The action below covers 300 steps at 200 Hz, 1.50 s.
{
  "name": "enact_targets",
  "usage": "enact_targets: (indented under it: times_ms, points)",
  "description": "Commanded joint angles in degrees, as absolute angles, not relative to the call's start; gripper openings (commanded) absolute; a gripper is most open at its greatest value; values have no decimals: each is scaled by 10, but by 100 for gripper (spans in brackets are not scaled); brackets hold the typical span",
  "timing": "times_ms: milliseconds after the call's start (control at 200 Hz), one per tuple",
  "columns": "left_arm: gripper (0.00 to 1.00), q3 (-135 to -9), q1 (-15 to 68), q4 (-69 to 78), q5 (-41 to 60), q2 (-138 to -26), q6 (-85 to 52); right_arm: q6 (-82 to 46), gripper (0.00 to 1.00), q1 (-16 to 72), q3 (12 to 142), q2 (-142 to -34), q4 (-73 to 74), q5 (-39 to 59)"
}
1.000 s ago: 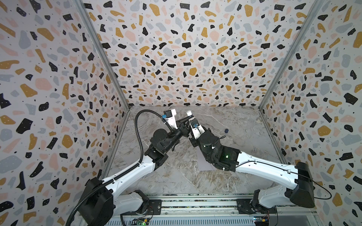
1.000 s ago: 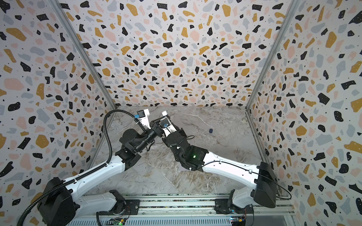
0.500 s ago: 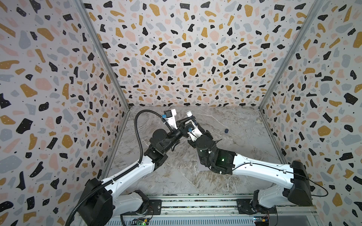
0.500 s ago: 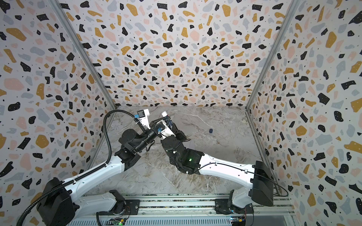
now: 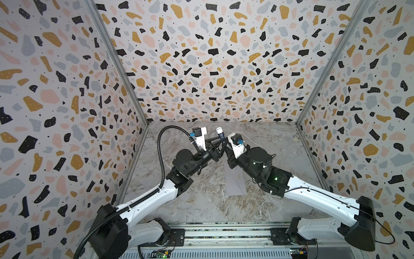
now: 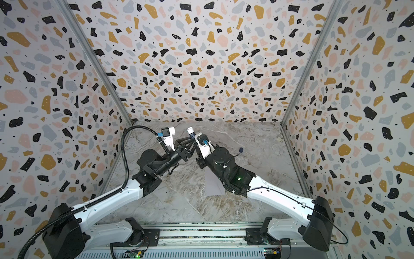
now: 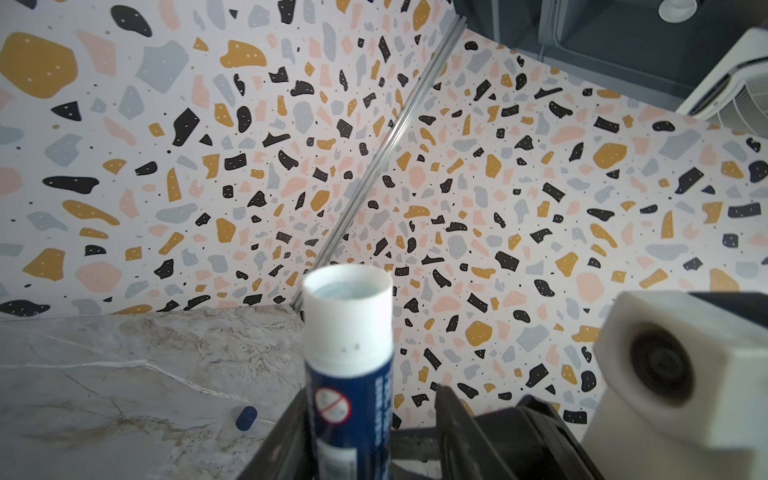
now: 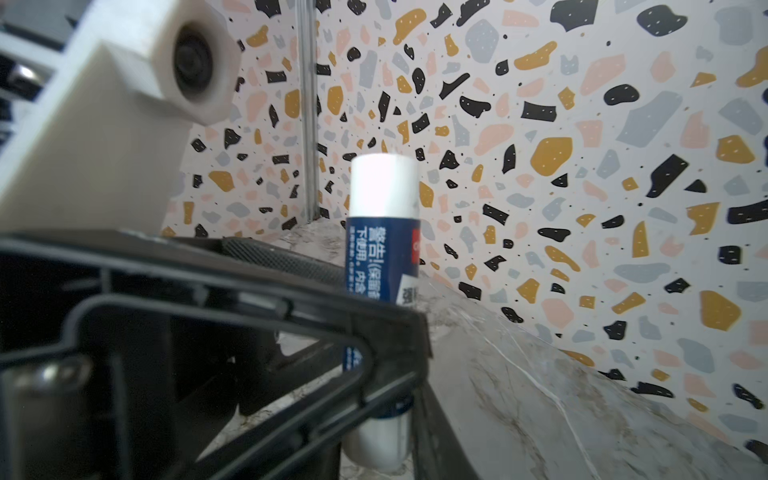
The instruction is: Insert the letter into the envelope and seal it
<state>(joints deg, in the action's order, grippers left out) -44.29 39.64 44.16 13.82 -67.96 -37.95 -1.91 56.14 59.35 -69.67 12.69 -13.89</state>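
While speckled walls (image 5: 201, 56) close off three sides, a marble-patterned table (image 5: 201, 208) fills the floor in both top views. Two white-and-black arms reach in from the near rail, the left arm (image 5: 152, 199) and the right arm (image 5: 313, 195). Their tips meet near the back of the table.

Between the arms the envelope (image 5: 235, 181) lies flat on the table, a pale lavender-grey rectangle. Its far end is hidden under the right arm's wrist and its near end is bare. Neither gripper is on it.

Where the grippers meet stands a glue stick (image 5: 220, 134), dark blue with a white collar, roughly upright. The left wrist view shows its uncapped rim and the pale glue inside.

The left gripper (image 5: 218, 141) brackets the stick with its jaws slackened. In the left wrist view one finger (image 7: 451, 409) stands clear of the blue barrel, with wall showing through the gap. The opposite finger sits close against the barrel.

The right gripper (image 5: 225, 147) is clamped low on the stick. In the right wrist view the white base sits hard beside a dark finger, but the left gripper's black frame hides the other side of that grip.

A small dark blue cap (image 6: 241, 149) lies alone on the table, right of the grippers and well apart from the envelope.
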Motion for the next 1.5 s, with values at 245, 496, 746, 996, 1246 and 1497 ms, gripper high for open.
enact_targets:
  times_ms: [245, 496, 746, 996, 1246, 1497]
  points:
    - [56, -428, 383, 509, 230, -651, -356, -128, 0, 472, 550, -643, 224, 138]
    - [57, -424, 351, 528, 281, -642, -352, -156, 0, 436, 530, -631, 253, 230]
    - [58, -429, 334, 538, 308, -646, -356, -161, 0, 432, 527, -629, 258, 267]
    - [54, -435, 333, 542, 321, -648, -359, -165, 0, 431, 529, -636, 259, 290]
    - [43, -433, 330, 536, 316, -645, -357, -163, 0, 431, 528, -638, 253, 303]
    - [40, -435, 325, 520, 314, -640, -350, -160, 0, 431, 529, -639, 246, 310]
